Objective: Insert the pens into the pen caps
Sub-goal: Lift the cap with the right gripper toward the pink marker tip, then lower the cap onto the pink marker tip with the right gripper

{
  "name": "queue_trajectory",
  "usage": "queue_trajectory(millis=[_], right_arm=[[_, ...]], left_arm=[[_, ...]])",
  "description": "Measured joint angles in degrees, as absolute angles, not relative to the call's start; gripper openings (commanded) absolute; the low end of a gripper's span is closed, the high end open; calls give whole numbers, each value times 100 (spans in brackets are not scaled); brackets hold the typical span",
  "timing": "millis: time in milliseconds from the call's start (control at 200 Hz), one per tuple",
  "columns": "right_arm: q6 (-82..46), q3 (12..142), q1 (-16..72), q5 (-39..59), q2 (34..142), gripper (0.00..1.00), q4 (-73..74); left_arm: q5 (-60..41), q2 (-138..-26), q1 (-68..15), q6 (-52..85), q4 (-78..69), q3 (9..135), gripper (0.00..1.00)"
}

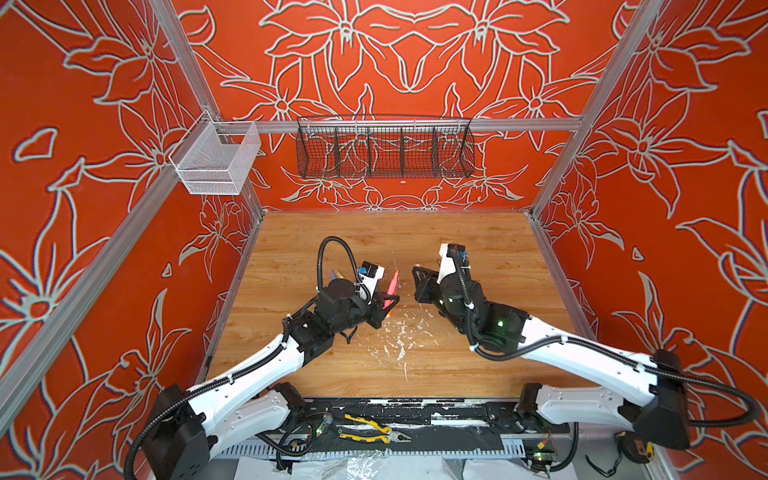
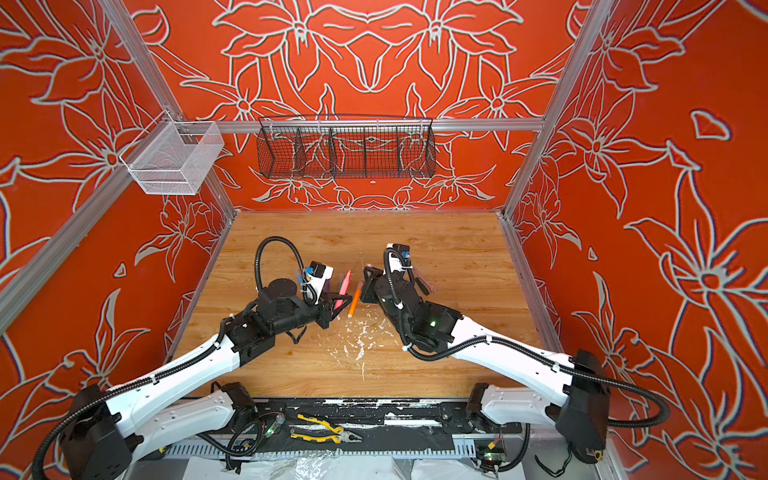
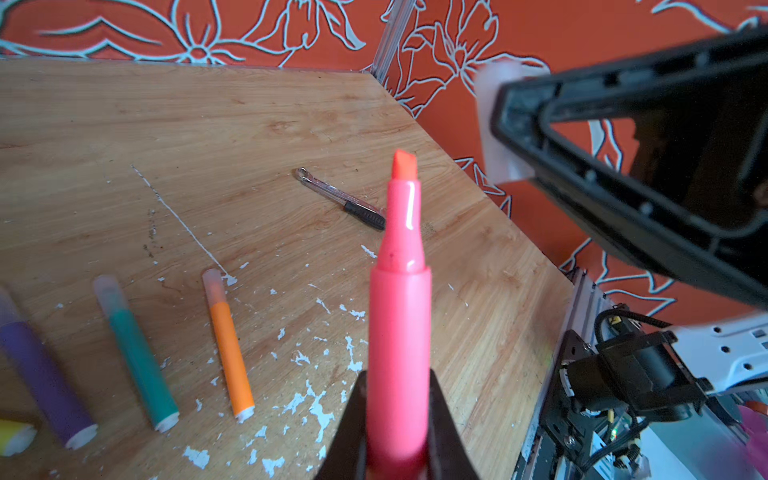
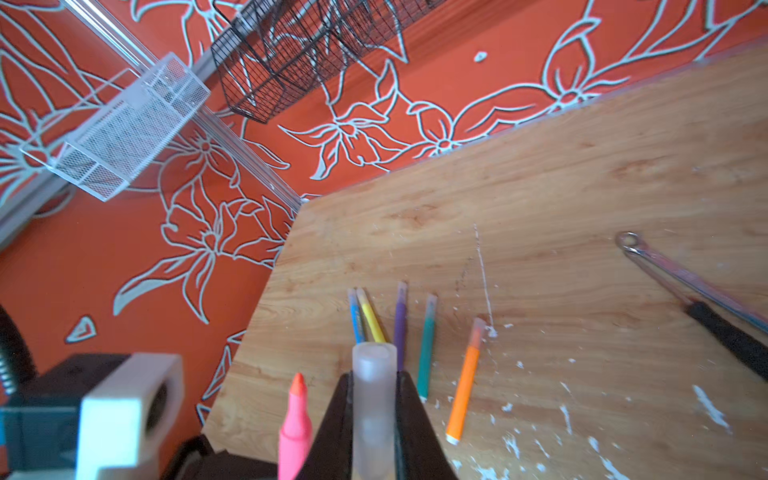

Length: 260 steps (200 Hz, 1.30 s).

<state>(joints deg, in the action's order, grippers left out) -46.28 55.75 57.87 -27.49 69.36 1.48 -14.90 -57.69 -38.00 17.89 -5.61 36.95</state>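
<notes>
My left gripper (image 3: 398, 382) is shut on a pink-red pen (image 3: 399, 332), whose bare chisel tip points away from the jaws; both top views show it (image 1: 392, 282) (image 2: 344, 286). Facing it, my right gripper (image 4: 374, 382) is shut on a clear pen cap (image 4: 373, 399) with its open end outward. The pink tip (image 4: 296, 384) stands beside that cap, apart from it. On the table lie orange (image 4: 463, 395), green (image 4: 427, 349), purple (image 4: 400, 320), yellow (image 4: 371, 318) and blue (image 4: 355, 320) pens, each with a translucent cap on its far end.
A dark-handled metal tool (image 3: 340, 197) lies on the wooden table beyond the pens. White paint flecks (image 1: 399, 336) dot the table's middle. Yellow-handled pliers (image 1: 374, 430) lie on the front rail. A black wire basket (image 1: 384, 149) hangs on the back frame and a white mesh basket (image 1: 216, 160) on the left side frame.
</notes>
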Motion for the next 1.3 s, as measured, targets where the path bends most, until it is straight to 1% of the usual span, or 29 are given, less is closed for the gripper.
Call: queue_trajectory(millis=[150, 350, 655, 1301], right_arm=[[-4571, 5586, 5787, -2757, 7273, 0, 823], [-4584, 5586, 5787, -2764, 7319, 0, 1332], [-4700, 5586, 5865, -2744, 7426, 0, 1500], [-4849, 5356, 6023, -2613, 7478, 0, 1992]], left_arm=[[-1570, -5769, -3820, 1785, -576, 3695, 0], [-1584, -5769, -3826, 1785, -611, 3695, 0], [-1577, -5546, -3826, 1785, -648, 3684, 0], [-1514, -5568, -3828, 1787, -585, 3680, 0]])
